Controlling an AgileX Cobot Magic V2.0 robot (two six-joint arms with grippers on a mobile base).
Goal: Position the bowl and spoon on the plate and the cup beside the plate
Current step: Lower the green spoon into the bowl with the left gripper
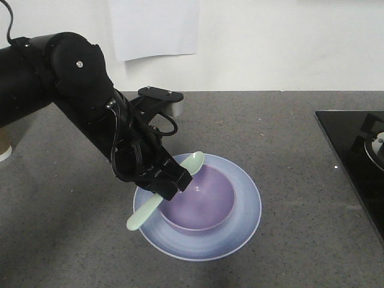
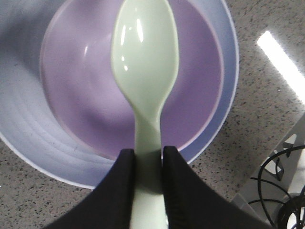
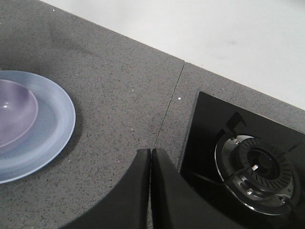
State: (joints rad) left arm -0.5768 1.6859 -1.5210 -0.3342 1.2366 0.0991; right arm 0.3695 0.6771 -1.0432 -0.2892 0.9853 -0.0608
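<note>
Spoon (image 1: 162, 193), mint green, clamped by its handle in left gripper (image 1: 170, 180), long axis slanting from lower left to upper right across near-left rim of purple bowl (image 1: 203, 201). Scoop poised over bowl hollow, handle end jutting past plate (image 1: 243, 225) edge. Bowl seated in centre of plate, mid counter (image 1: 282, 144). Likely next: lower and release so spoon rests in bowl. Left wrist view alone shows black fingers (image 2: 119, 191) pinching handle, scoop (image 2: 145, 47) face up. Right wrist view alone shows right gripper (image 3: 150, 191) closed, empty, well apart beside hob (image 3: 257, 167). Brown cup (image 1: 5, 147) barely seen at left edge.
</note>
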